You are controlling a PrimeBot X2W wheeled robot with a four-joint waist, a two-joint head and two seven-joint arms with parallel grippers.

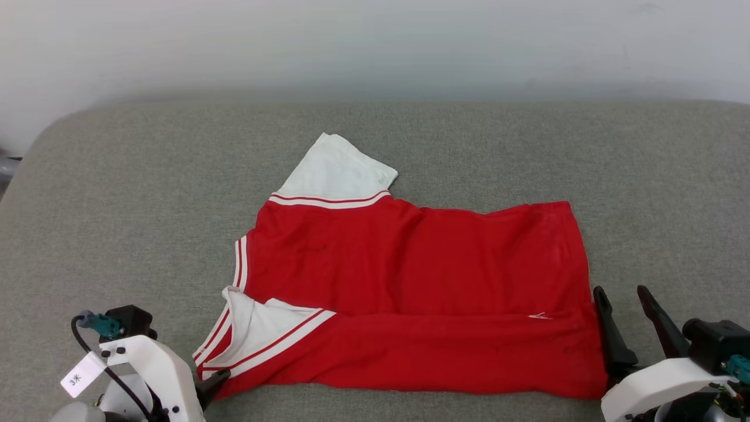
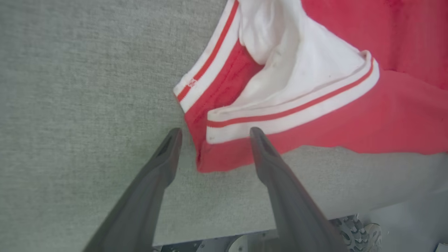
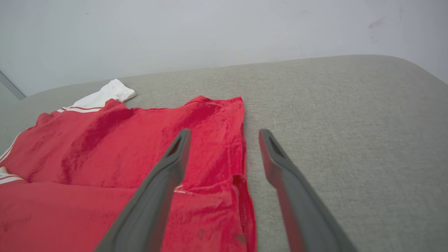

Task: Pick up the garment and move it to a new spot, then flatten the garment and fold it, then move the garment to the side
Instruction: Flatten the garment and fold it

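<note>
Near the front edge of the grey woven surface (image 1: 146,193) lay the red jersey T-shirt (image 1: 422,293), folded lengthwise, one white sleeve pointing rearward. Its sleeve corner sat between the spread, empty fingers of the left gripper (image 2: 216,130); the right gripper (image 3: 225,131) gaped empty over its hem.

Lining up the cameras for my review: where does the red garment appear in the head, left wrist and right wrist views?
Head view: garment centre, spread on the grey pad.
Left wrist view: upper right, striped corner seen between the open left jaws.
Right wrist view: lower left, side edge seen between the open right jaws.
Shared landmark: the grey pad beneath it.
</note>
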